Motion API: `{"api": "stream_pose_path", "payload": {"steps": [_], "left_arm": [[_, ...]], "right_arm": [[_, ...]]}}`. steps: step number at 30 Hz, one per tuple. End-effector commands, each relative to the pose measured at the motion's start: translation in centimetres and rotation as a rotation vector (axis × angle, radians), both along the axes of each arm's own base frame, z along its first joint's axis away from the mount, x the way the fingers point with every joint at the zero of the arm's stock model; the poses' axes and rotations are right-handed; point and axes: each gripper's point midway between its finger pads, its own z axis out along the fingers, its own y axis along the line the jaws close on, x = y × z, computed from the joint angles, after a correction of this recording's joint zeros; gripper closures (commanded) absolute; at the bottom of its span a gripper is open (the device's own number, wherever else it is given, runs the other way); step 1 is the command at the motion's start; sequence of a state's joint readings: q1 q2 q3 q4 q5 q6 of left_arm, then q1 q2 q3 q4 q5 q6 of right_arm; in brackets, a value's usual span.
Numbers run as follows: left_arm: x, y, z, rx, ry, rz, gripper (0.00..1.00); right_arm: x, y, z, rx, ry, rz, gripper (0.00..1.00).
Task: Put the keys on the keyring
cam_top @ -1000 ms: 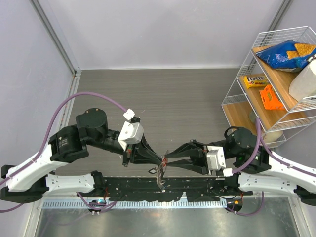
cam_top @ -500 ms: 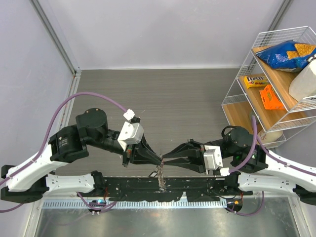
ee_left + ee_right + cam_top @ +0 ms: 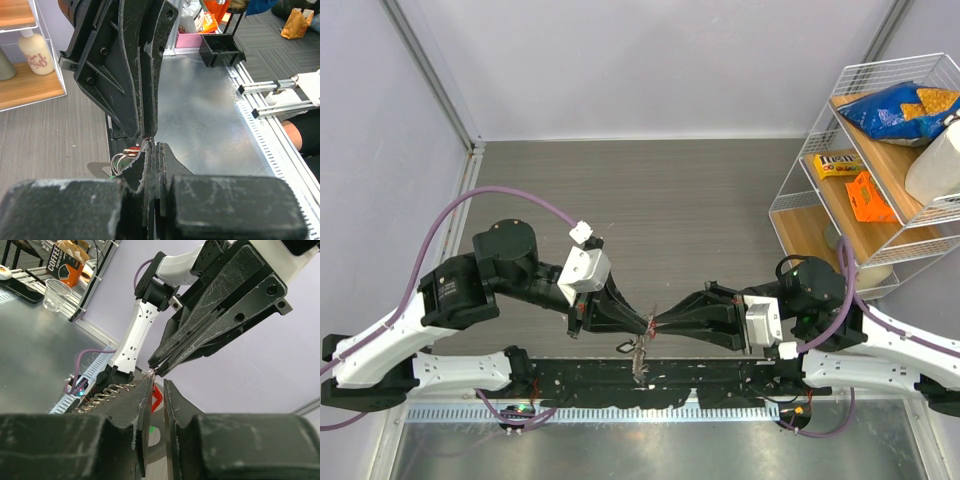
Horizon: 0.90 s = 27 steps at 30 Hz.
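- Nose to nose above the near edge of the table (image 3: 700, 200): the left gripper (image 3: 641, 323) and right gripper (image 3: 657, 323) meet tip to tip.
- The left jaws are pressed together, and they look to be nipping the thin wire of the keyring (image 3: 119, 160); its beaded strip dangles below.
- The right jaws are all but closed too; what they pinch, I cannot tell.
- A red key (image 3: 131, 150) sits right at the meeting point, against the ring.
- To do this well, I'd say the left should hold dead steady while the right makes tiny moves, feeding the key's hole along the wire without twisting the ring loose.
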State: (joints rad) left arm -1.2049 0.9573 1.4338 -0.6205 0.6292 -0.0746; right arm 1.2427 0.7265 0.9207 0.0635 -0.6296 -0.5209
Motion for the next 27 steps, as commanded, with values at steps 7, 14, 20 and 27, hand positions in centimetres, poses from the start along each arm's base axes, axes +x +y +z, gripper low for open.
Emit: {"api": "stream_pose_path", "payload": {"steps": [7,14,20,27], "left_arm": [[-0.43,0.47,2.09,-0.081,-0.028,-0.014,1.00],[-0.36,0.47,2.06,-0.080,-0.029,-0.011,1.00],[-0.38,0.59,2.09,-0.084,-0.031,-0.010,1.00],[-0.31,0.88,2.16,-0.092,-0.036,0.002,1.00]], "right_arm": [[-0.67,-0.01,1.80,0.045,-0.010,0.037,0.77],[-0.74,0.18,1.65,0.038,-0.006,0.044,0.80],[-0.72,0.33,1.55,0.032,-0.003,0.046,0.87],[-0.66,0.12,1.36,0.016,0.004,0.038,0.94]]}}
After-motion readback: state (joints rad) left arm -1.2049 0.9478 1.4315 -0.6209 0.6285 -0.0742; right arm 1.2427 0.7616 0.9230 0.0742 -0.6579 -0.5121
